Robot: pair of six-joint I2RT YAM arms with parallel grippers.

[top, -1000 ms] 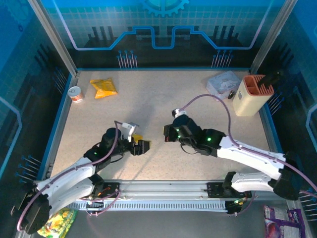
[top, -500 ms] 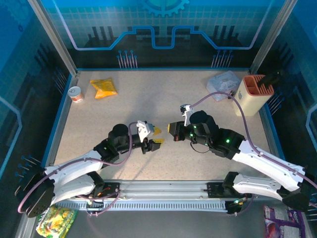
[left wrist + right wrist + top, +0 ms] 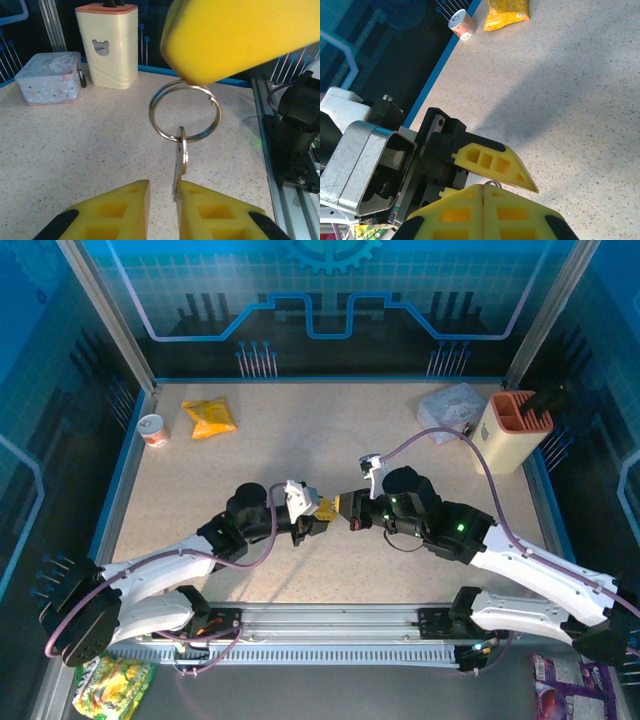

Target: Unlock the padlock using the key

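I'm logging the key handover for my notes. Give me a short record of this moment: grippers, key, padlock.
right gripper: shut on the key ring
left gripper: open, jaws narrowly apart around the key
key: hangs from the key ring, blade between the left jaws
padlock: at the tin's end, away from both grippers

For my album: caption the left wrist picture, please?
Right hand dangles the key by its ring between fingers of the left hand.
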